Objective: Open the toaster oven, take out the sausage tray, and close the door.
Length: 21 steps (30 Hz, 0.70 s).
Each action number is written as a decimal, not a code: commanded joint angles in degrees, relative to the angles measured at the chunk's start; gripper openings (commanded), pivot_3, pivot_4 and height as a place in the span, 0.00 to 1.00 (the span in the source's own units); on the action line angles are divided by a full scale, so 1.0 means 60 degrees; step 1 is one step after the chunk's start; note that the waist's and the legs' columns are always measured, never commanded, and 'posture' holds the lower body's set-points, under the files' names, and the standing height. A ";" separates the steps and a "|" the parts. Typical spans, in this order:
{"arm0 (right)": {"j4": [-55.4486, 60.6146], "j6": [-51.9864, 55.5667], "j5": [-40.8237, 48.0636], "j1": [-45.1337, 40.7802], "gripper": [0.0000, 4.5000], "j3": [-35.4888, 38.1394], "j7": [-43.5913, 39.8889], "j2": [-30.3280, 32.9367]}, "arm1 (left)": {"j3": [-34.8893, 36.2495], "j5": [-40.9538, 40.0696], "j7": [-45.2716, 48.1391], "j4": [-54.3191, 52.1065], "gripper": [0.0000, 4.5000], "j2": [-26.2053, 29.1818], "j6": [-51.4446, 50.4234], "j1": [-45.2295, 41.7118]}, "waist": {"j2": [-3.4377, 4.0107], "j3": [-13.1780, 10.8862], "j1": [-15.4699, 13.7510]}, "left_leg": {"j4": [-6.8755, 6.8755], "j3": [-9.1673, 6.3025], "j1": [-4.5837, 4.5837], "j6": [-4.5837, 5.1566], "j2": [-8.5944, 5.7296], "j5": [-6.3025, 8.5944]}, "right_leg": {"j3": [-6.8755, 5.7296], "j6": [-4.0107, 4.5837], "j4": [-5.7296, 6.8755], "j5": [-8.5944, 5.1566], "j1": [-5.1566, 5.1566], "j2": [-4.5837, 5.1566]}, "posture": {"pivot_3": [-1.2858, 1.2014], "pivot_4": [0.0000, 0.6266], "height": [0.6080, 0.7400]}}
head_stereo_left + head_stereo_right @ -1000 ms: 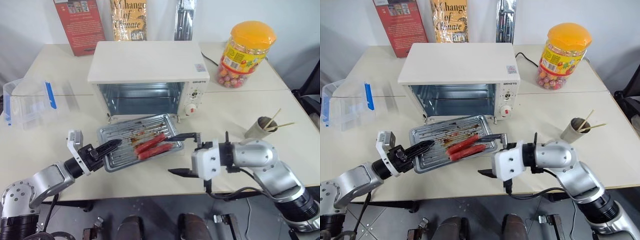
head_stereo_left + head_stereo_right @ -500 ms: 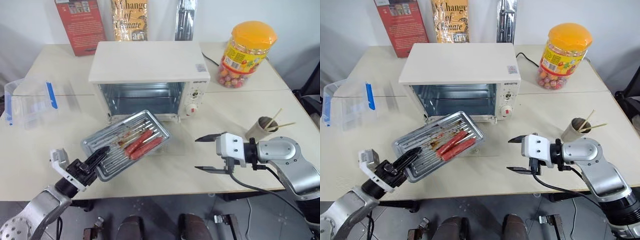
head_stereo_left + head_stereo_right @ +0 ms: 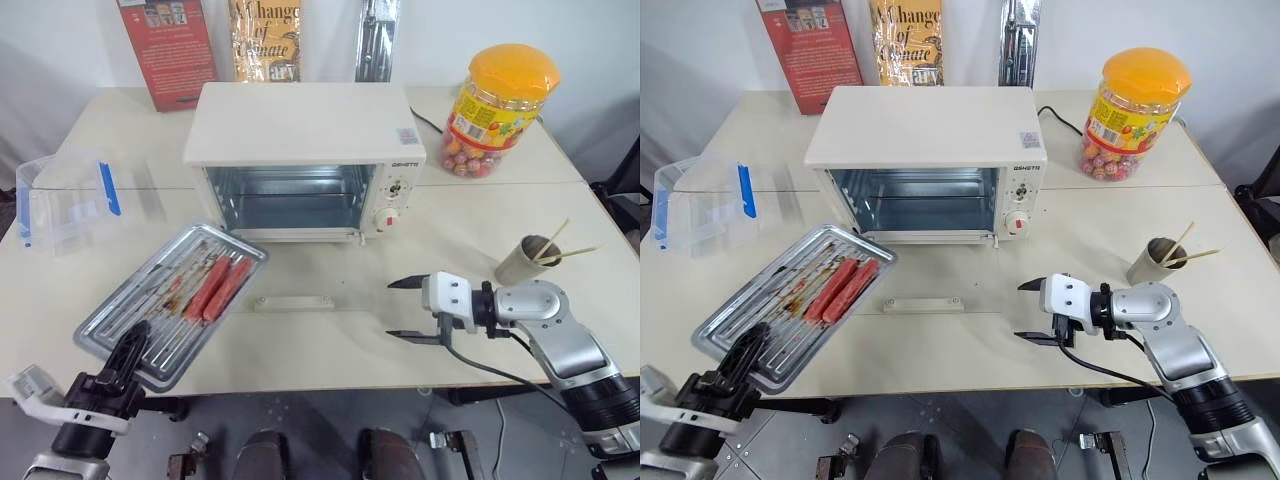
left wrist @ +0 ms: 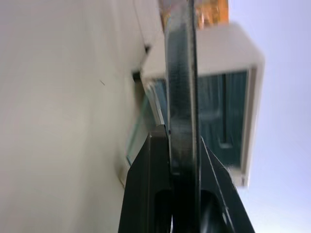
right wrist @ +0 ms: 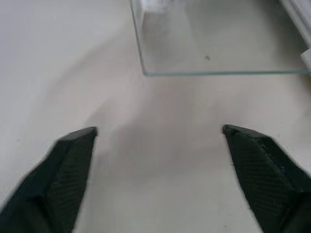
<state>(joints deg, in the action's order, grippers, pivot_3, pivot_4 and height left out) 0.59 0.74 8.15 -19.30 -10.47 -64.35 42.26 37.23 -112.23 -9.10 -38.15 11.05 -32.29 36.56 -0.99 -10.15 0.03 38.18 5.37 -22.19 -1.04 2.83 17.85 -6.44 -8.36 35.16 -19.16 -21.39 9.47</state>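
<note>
Starting far left: clear plastic box (image 3: 62, 200) with a blue clip sits on the cream surface (image 3: 470, 230), well apart from the rest.

Left pincer (image 3: 128, 352) is at the surface's near left edge, clamped shut on the near corner of the sausage tray (image 3: 140, 310). In the left wrist view its two black fingers (image 4: 141, 194) pinch the tray's thin metal rim edge-on. Tray lies diagonal at the front left of the surface, near corner over the edge, far corner pointing at the toaster oven (image 3: 300, 125). Two red sausages (image 3: 216, 286) lie side by side in its far half; greasy ridged bottom shows in the near half.

Toaster oven is centre-back, cavity empty. The door (image 3: 310, 290) is folded fully down, glass flat on the surface in front of the oven, cream bar handle (image 3: 294, 301) at its near edge. Two knobs with red marks on the oven's right panel.

Behind the oven: red book (image 3: 166, 45), yellow book (image 3: 266, 38), both upright against the wall.

Right pincer (image 3: 402, 310) hovers low over bare surface, just off the door's right near corner, fingers spread wide, holding nothing. Right wrist view shows the glass corner ahead of it, not touching.

Further right: paper cup (image 3: 526, 260) with chopsticks, and an orange-lidded candy jar (image 3: 492, 100) at the back.
</note>
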 commanded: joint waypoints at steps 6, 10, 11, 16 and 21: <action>-0.0670 -0.0815 -0.0345 -0.0383 0.26 -0.0196 0.0086 -0.0475 | 0.0471 -0.0129 0.0679 -0.0363 0.00 -0.0235 0.0792 0.0771 | 0.0000 0.0000 0.0006 | 0.0007 0.0001 -0.0003 0.0012 -0.0001 0.0007 | -0.0001 0.0003 -0.0009 -0.0001 0.0006 0.0000 | 0.52 0.24 1.00; -0.1169 -0.1320 -0.0607 -0.0541 0.01 -0.0331 0.0088 -0.0634 | 0.0869 -0.0129 0.0876 0.0031 0.00 -0.0410 0.0946 0.0638 | 0.0000 0.0000 0.0009 | 0.0006 0.0001 -0.0003 0.0012 0.0000 0.0007 | -0.0002 0.0004 -0.0008 -0.0001 0.0004 -0.0001 | 0.52 0.24 1.00; -0.1261 -0.1392 -0.0637 -0.0577 0.01 -0.0359 0.0096 -0.0687 | 0.1000 -0.0129 0.0913 0.0192 0.00 -0.0397 0.0958 0.0570 | 0.0000 0.0000 0.0010 | 0.0006 0.0001 -0.0003 0.0012 -0.0001 0.0007 | -0.0002 0.0004 -0.0009 -0.0001 0.0005 -0.0001 | 0.52 0.24 1.00; -0.1588 -0.1575 -0.0704 -0.0745 0.01 -0.0442 0.0092 -0.0893 | 0.1429 -0.0129 0.0853 0.0611 0.00 -0.0653 0.1049 0.0142 | -0.0008 0.0005 0.0011 | 0.0010 0.0000 0.0000 0.0012 0.0001 0.0007 | -0.0004 0.0004 -0.0002 -0.0001 0.0006 -0.0002 | 0.52 0.24 1.00; -0.1469 -0.1442 -0.0368 -0.1169 0.01 -0.0367 0.0020 -0.1233 | 0.1492 -0.0129 0.0735 0.0646 0.00 -0.1045 0.1109 0.0093 | -0.0009 0.0005 0.0025 | 0.0008 0.0000 0.0000 0.0012 0.0003 0.0007 | -0.0004 0.0004 -0.0004 -0.0001 0.0007 -0.0003 | 0.52 0.24 1.00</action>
<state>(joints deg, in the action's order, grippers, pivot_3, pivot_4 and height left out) -9.72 -8.69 4.41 -24.59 -13.16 -64.06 35.56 44.47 -112.29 -4.96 -32.94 5.39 -26.31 37.07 -1.04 -10.12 0.18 38.22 5.37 -22.19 -0.97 2.84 17.89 -6.47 -8.34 35.13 -19.17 -21.35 9.45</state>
